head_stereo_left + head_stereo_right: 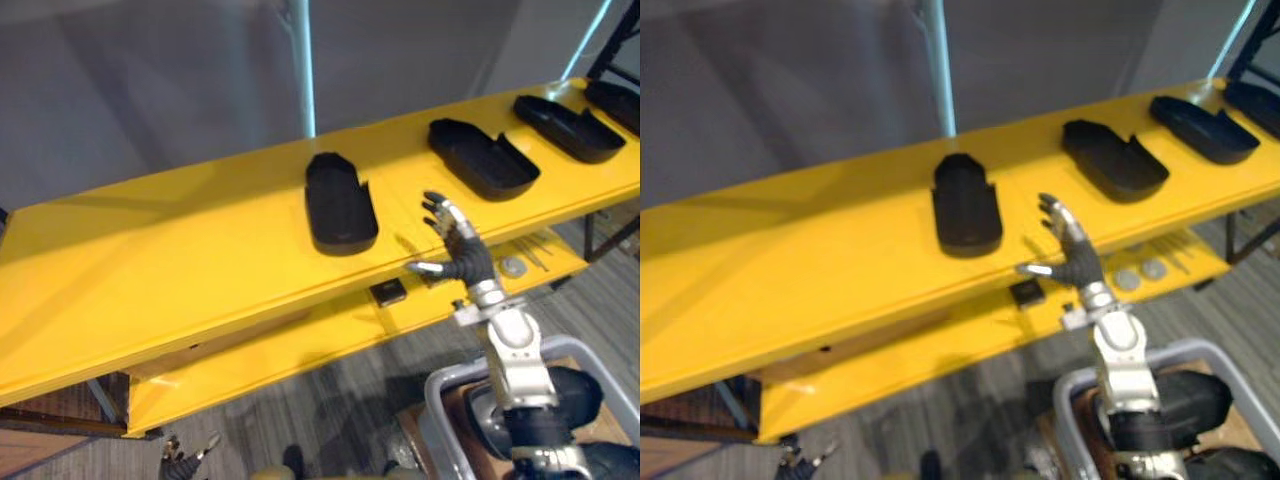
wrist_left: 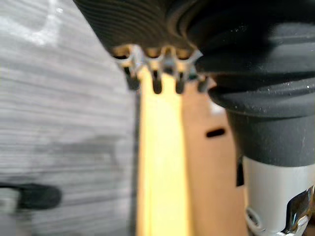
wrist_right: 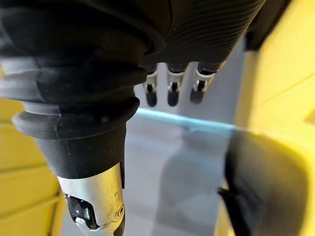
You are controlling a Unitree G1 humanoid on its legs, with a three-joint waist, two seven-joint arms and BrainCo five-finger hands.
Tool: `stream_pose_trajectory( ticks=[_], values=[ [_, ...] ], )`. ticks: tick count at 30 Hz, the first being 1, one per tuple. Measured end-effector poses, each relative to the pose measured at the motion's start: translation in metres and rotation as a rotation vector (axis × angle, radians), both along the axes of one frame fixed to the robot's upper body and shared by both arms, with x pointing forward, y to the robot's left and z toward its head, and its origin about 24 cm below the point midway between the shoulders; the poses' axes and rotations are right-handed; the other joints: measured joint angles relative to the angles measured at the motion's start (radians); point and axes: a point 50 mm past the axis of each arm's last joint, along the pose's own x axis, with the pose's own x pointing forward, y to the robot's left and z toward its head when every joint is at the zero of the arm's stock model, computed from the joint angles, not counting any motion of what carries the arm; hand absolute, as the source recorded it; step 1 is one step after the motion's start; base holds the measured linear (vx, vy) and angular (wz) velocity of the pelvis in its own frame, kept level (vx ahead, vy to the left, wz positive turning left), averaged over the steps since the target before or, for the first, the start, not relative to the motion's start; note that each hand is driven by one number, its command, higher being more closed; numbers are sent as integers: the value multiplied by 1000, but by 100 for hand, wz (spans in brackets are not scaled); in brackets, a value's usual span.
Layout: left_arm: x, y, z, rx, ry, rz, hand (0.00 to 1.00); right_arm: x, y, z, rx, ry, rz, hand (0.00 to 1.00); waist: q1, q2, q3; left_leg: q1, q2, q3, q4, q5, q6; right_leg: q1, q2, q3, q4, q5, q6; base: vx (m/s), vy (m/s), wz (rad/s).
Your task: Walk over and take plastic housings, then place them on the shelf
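On the yellow shelf [image 1: 200, 250] four black plastic housings [image 1: 340, 205] lie in a row, and the right robot hand [image 1: 458, 248], spread and empty, hovers at the front edge between two of them, where I think a careless sweep could knock one off.

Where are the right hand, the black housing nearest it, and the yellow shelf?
right hand [image 1: 468, 256], left eye view, on its dark cover.
black housing [image 1: 340, 205], left eye view, on its middle.
yellow shelf [image 1: 170, 245], left eye view, bare top surface.

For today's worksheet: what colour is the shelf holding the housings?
Yellow shelf, best seen in the left eye view.
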Motion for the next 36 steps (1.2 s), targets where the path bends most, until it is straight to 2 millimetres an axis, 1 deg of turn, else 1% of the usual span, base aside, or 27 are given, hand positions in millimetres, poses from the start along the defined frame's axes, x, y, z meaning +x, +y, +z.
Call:
stream_pose_trajectory(
  ticks=[1,3,4,6,8,10,11,13,15,22,26,29,32,34,36],
  values=[
    [15,-2,3,3,-34,-31,0,4,1,16,-26,-55,11,0,1,9,45,-39,5,-2,72,-26,4,-23,-1,11,39,-11,0,-108,21,4],
    [33,-3,9,12,-76,-66,0,5,9,34,-51,-120,44,0,2,22,97,-82,16,-1,139,-50,7,-57,1,34,73,-18,-8,-153,14,-10],
    [39,-1,12,12,-101,-67,0,3,15,38,-61,-139,67,0,2,25,115,-101,20,1,156,-53,7,-73,3,45,82,-21,-5,-173,11,-13],
    [43,0,14,17,-121,-64,0,3,22,36,-78,-134,95,0,-6,27,131,-116,24,2,169,-54,8,-88,3,49,95,-22,-5,-112,-7,-6],
    [46,-1,14,17,-128,-70,0,2,23,36,-92,-134,105,0,-10,32,146,-114,25,4,169,-55,9,-90,2,54,104,-25,-5,-92,-11,-3],
    [47,-4,14,17,-125,-90,0,-1,24,41,-119,-155,120,0,-10,37,150,-116,26,9,166,-55,9,-101,1,65,111,-32,-8,-74,-3,-11],
    [47,-6,13,14,-120,-101,0,-4,26,45,-147,-172,144,0,-8,40,151,-115,27,19,158,-53,6,-111,0,76,112,-32,-7,-40,1,-17],
    [46,-7,12,14,-113,-101,0,-8,33,46,-183,-182,193,0,-12,40,151,-114,26,22,140,-42,6,-121,0,79,114,-32,-6,-12,-17,-9],
    [48,-8,13,13,-115,-108,0,-10,36,46,-219,-179,230,0,-13,41,152,-111,25,22,119,-30,6,-125,-1,78,114,-29,-4,26,-39,3],
    [44,-7,10,19,-86,-133,0,-12,48,39,-301,-140,332,0,-10,41,152,-97,24,20,90,-18,0,-126,2,75,111,-32,-8,63,-23,1],
    [44,-4,10,11,-91,-111,0,-1,52,41,-330,-118,356,0,-8,43,153,-96,21,19,86,-17,1,-125,1,75,108,-32,-8,8,-2,0],
    [44,-4,10,9,-91,-112,0,8,54,38,-349,-86,359,0,-3,54,159,-94,16,13,71,-3,2,-125,-2,70,108,-32,-8,-24,-3,7],
    [44,-6,10,8,-90,-123,0,16,55,34,-370,-48,364,0,-1,67,166,-93,10,-6,40,23,2,-126,-6,46,109,-32,-9,-28,-15,21],
    [44,-7,9,6,-87,-131,0,20,54,31,-373,-28,357,0,13,71,167,-86,8,-7,11,42,0,-132,-8,42,115,-34,-11,-19,-23,10],
    [44,-9,9,4,-85,-139,0,23,55,31,-382,-20,361,0,17,71,167,-77,4,-7,-6,51,1,-133,-11,42,121,-37,-12,3,-3,2]
  ],
)
